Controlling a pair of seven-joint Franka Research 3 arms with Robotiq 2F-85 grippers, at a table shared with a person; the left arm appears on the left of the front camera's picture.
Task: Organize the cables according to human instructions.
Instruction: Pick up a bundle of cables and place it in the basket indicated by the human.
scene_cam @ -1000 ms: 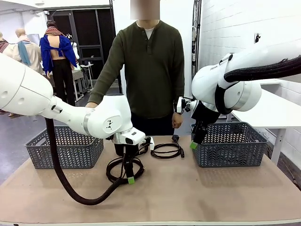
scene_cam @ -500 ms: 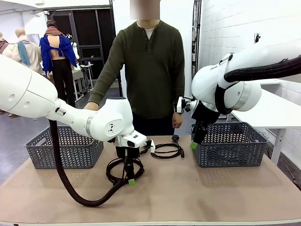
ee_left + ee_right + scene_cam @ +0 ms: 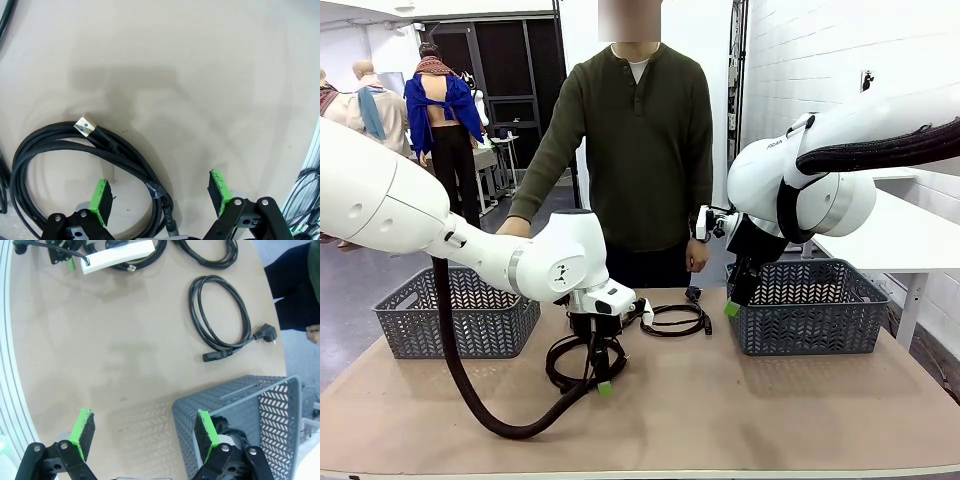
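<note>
Two cables lie mid-table in the front view, the near coil [image 3: 552,366] beneath the left gripper [image 3: 603,385], the far coil [image 3: 672,333] nearer the right gripper [image 3: 732,306]; in the left wrist view, spread jaws straddle the near coil's strand; in the right wrist view, spread jaws hang over the table beside a grey basket [image 3: 250,405].

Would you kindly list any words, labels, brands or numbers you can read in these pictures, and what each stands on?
No text here can be read.
Right arm: small dark print near its upper joint, too small to read.
Left arm: a small dark mark on its joint, too blurred to read.
</note>
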